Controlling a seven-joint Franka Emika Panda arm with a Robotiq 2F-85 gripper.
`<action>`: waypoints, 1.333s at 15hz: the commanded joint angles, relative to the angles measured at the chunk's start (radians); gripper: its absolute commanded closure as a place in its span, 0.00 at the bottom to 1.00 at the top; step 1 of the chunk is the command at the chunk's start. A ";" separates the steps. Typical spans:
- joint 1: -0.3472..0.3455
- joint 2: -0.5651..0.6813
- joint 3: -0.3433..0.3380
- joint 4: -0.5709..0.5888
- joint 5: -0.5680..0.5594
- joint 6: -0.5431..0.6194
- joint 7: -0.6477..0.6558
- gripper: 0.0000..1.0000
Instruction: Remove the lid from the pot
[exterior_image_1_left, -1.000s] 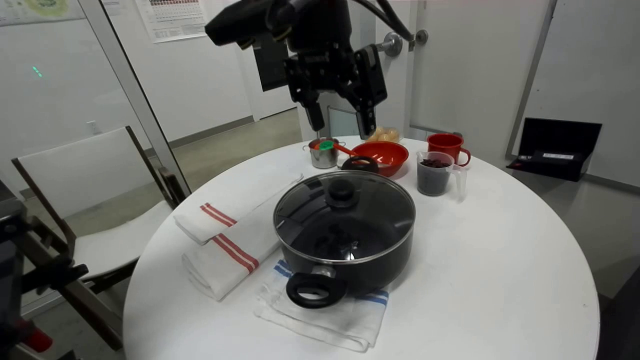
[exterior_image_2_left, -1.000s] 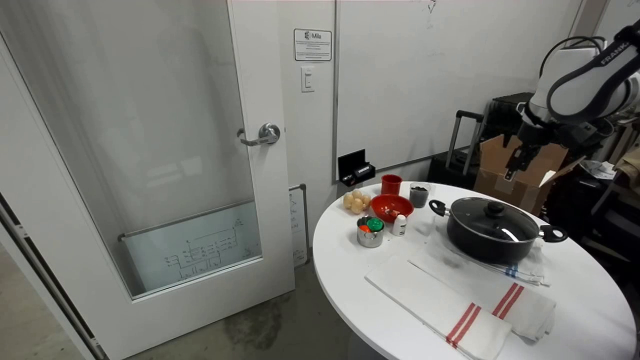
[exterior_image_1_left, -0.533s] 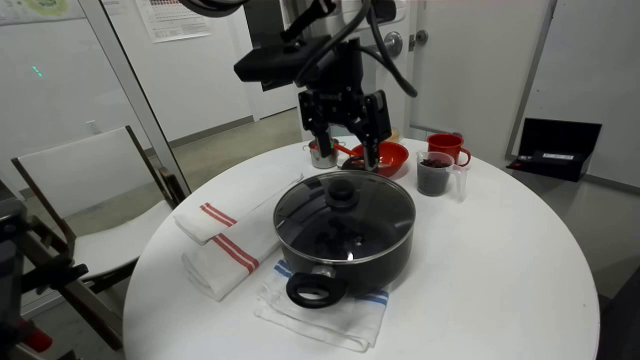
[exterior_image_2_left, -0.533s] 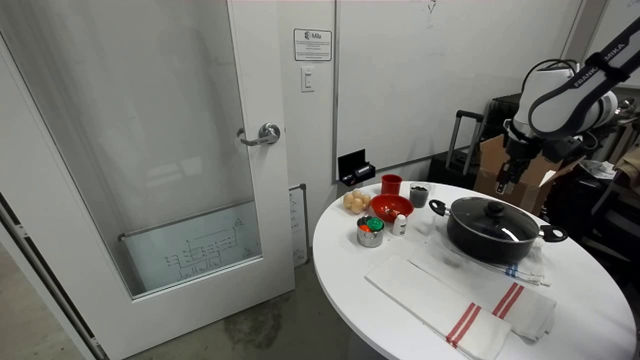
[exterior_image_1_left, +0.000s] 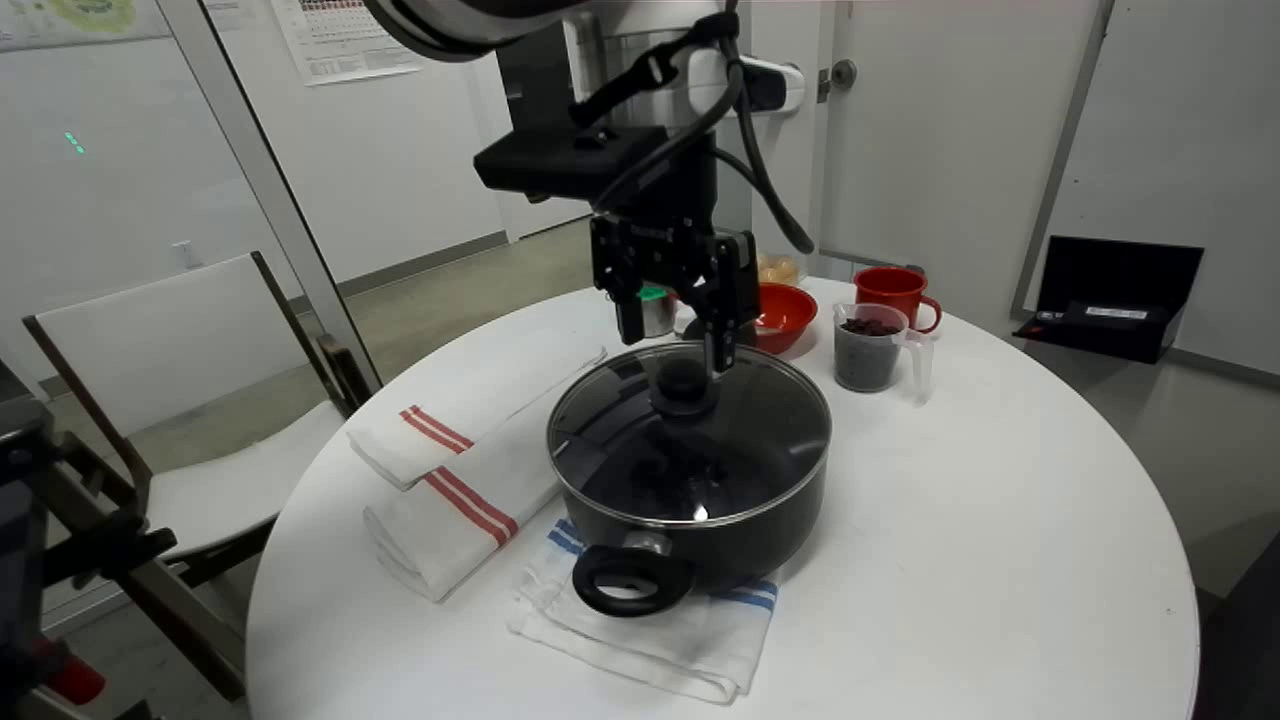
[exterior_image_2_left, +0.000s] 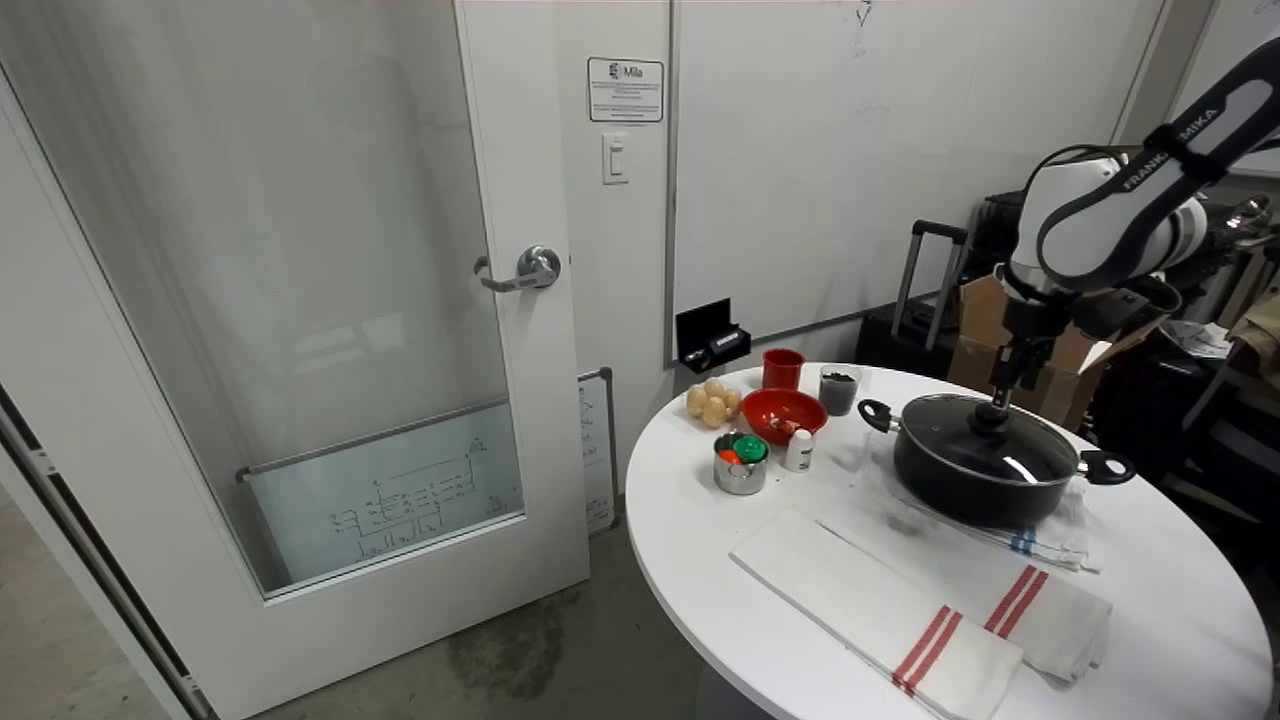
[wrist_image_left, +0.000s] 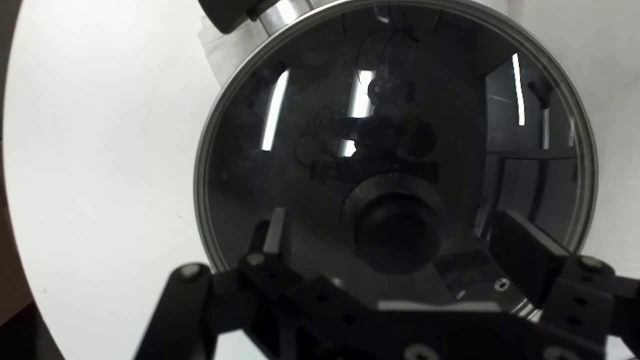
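"Two fingers (wrist_image_left: 524, 254) spread wide, gripping nothing. Why so far apart?"

"So the knob (wrist_image_left: 397, 235) can fit between them. In the wrist view it sits in that gap, apart from both, so the gripper (exterior_image_1_left: 676, 352) looks well centred above the pot (exterior_image_1_left: 745, 550). Whether it reaches low enough to squeeze, I can't tell."

"And the lid (exterior_image_1_left: 690, 445)?"

"On the pot, flat, covering it fully in both exterior views. It's not lifted yet; I'd call this lining up, with the grasp to follow."

"Why take it by the knob?"

"It stands up at the lid's middle and gives the fingers two sides to press. Glass would likely be slippery, and a hold from the centre should keep the lid from tipping on its way up."

"And the cloth (exterior_image_1_left: 650, 650) under the pot?"

"Padding for the table (exterior_image_1_left: 1000, 520), I'd guess. It might also let the pot slide if the pull goes sideways, so straight up seems wiser."

"The towels (exterior_image_2_left: 880, 612) lie beside the pot; the bowl (exterior_image_2_left: 770, 405) and steel cup (exterior_image_2_left: 740, 478) stand near it, on another side. On purpose?"

"Probably, set around the pot so that the gripper can work over it."
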 joint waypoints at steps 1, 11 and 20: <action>-0.022 0.070 0.016 0.092 -0.019 -0.066 0.013 0.00; -0.023 0.144 0.028 0.191 -0.018 -0.106 0.009 0.32; -0.032 0.132 0.037 0.195 -0.009 -0.119 0.011 0.75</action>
